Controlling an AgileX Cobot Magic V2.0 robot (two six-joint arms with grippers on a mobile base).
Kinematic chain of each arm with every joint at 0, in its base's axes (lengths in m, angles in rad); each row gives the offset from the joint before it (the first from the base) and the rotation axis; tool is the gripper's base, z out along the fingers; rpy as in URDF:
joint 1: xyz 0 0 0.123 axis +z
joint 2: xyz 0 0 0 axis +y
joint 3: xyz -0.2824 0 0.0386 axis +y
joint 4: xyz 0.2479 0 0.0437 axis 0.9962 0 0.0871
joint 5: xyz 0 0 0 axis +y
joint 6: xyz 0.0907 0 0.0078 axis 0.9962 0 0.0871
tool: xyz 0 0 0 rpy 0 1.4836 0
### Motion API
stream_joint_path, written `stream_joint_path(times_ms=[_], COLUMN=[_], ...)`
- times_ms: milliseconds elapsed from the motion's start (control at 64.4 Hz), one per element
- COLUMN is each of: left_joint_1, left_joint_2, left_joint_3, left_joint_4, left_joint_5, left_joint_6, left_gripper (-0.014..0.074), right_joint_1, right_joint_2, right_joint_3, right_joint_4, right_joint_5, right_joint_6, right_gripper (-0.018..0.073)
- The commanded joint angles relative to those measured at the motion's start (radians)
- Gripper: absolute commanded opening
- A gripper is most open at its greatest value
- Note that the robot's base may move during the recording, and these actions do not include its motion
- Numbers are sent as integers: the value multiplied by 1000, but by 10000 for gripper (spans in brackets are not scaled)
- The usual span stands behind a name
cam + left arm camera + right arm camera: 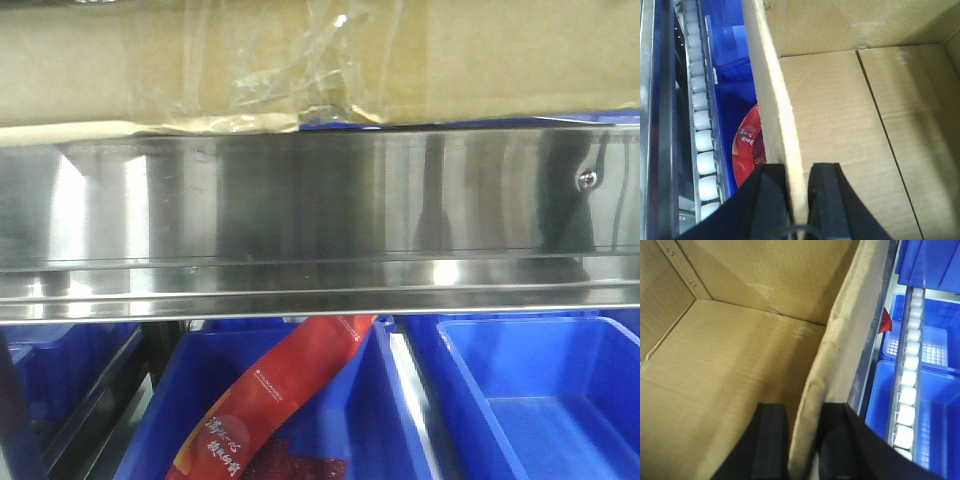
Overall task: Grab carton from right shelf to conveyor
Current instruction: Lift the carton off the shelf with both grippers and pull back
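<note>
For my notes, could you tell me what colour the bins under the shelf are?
The bins are blue, clearest in the front-facing view.

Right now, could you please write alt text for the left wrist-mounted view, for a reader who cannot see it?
The left gripper clamps the thin side wall of the open brown carton, whose bare floor fills the right of the frame. Left of the wall are a blue bin holding a red packet and a row of white rollers.

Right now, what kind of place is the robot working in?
Most likely a warehouse or stockroom: a polished stainless-steel shelf rack, blue plastic storage bins under it, a track of white rollers, and a large brown cardboard carton sitting on the rack.
</note>
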Motion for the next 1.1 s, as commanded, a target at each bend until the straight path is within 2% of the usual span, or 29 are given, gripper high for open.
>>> stream_joint_path(times_ms=[0, 1087], left_joint_1=[-7, -7], left_joint_2=[-10, -10], left_joint_3=[1, 1], left_joint_4=[-25, -25], left_joint_5=[-33, -33], left_joint_6=[0, 0], left_gripper=[-8, -8], right_joint_1=[6, 6], right_joint_2=[-16, -16], right_joint_3=[-7, -7], right_joint_4=[53, 53], right_joint_5=[-83, -83], right_joint_6=[-19, -19], right_gripper=[-66, -66])
